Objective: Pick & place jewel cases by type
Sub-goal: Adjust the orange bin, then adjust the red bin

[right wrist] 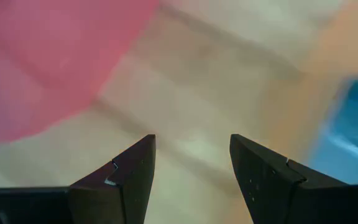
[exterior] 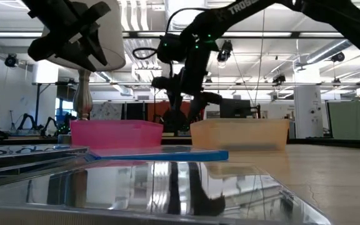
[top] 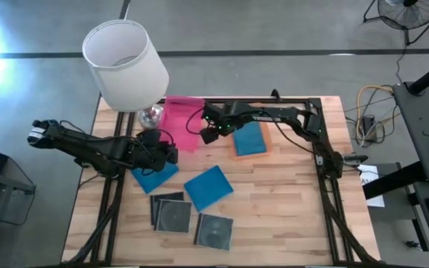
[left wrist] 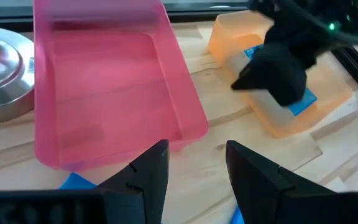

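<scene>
Clear jewel cases (top: 192,219) lie near; lamp (top: 125,63) possibly crowds pink tray (top: 182,121).

left hand (left wrist: 194,171) parted, right hand (right wrist: 191,165) parted

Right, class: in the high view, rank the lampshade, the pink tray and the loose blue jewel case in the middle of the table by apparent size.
1. Lampshade, though it stands nearer the camera, which inflates it.
2. Pink tray, partly hidden by the shade and the right arm.
3. Blue jewel case, clearly smaller than the tray's visible part.
</scene>
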You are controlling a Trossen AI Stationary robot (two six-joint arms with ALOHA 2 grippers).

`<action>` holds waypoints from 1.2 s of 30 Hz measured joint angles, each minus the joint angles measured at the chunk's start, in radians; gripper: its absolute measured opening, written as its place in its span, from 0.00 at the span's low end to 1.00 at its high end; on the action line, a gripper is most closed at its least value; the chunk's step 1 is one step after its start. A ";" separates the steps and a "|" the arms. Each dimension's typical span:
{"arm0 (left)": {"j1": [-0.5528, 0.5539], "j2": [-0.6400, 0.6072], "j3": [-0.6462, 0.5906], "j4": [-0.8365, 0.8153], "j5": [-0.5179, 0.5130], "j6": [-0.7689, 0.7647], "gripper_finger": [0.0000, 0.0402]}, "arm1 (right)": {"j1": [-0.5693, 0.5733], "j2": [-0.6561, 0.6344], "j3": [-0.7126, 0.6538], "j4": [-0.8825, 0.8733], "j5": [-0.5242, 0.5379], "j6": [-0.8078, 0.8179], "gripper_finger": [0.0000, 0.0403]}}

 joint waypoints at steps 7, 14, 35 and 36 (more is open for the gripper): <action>0.000 0.000 0.000 0.000 -0.025 0.010 0.35 | -0.035 0.080 0.153 -0.149 0.079 -0.088 0.50; 0.000 0.000 0.000 0.001 -0.038 0.016 0.35 | -0.084 0.124 0.173 -0.186 0.067 -0.082 0.50; -0.002 -0.005 -0.001 0.020 -0.031 0.070 0.35 | 0.002 0.127 0.202 0.044 -0.007 0.159 0.50; -0.002 -0.005 -0.001 0.023 -0.028 0.070 0.35 | 0.007 0.127 0.202 0.063 -0.009 0.173 0.50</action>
